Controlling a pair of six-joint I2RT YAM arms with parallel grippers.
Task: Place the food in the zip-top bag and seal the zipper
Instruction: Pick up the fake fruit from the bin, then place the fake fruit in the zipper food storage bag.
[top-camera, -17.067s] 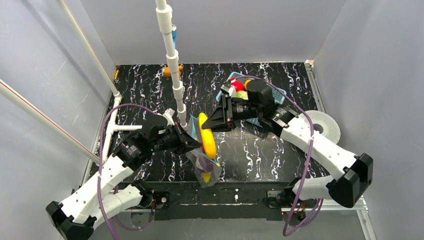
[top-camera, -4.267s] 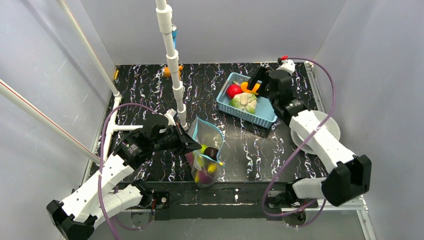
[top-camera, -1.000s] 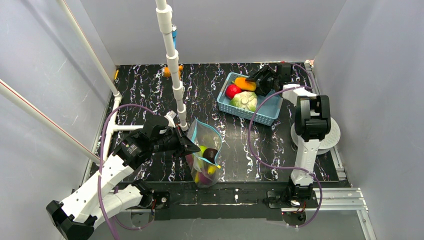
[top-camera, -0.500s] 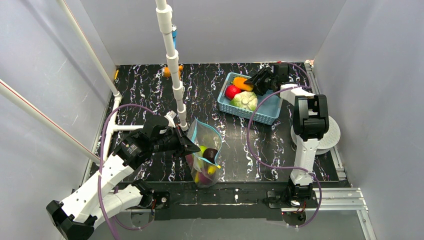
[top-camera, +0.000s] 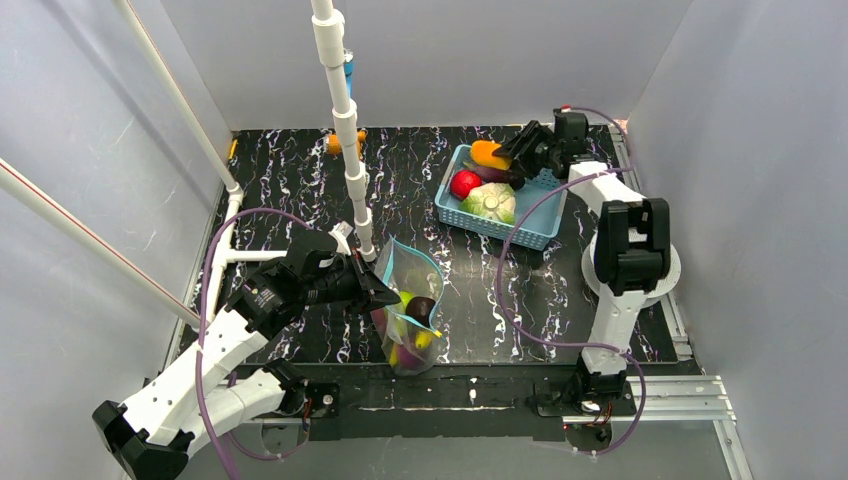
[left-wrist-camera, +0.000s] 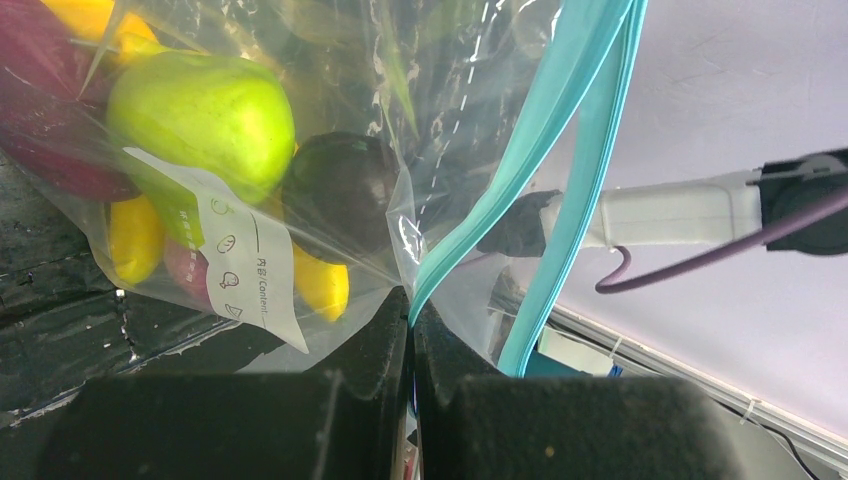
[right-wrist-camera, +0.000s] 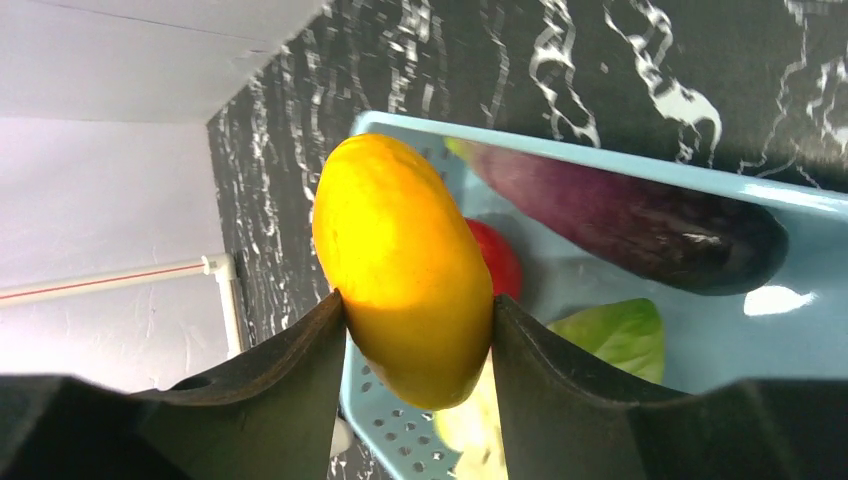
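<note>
The zip-top bag (top-camera: 408, 335) stands at the front middle of the table, mouth open, its teal zipper (top-camera: 428, 263) spread wide. My left gripper (top-camera: 384, 293) is shut on the bag's rim, and the left wrist view shows the zipper strip (left-wrist-camera: 560, 150) pinched between its jaws (left-wrist-camera: 412, 318). Inside the bag lie a green piece (left-wrist-camera: 205, 115), a dark purple piece (left-wrist-camera: 340, 195) and yellow pieces (left-wrist-camera: 320, 285). My right gripper (top-camera: 508, 156) is shut on the orange mango (right-wrist-camera: 405, 250), held over the far end of the blue basket (top-camera: 535, 228).
In the basket (right-wrist-camera: 620, 168) lie a purple eggplant (right-wrist-camera: 640, 215), a red piece (top-camera: 463, 184) and a green cabbage (top-camera: 490, 203). A white pipe frame (top-camera: 350, 140) rises left of centre. A white disc (top-camera: 668, 268) sits at the right edge. Grey walls enclose the table.
My right gripper has closed on the mango and drawn it slightly up and toward the back right, uncovering the eggplant. The left gripper and the bag have not moved.
</note>
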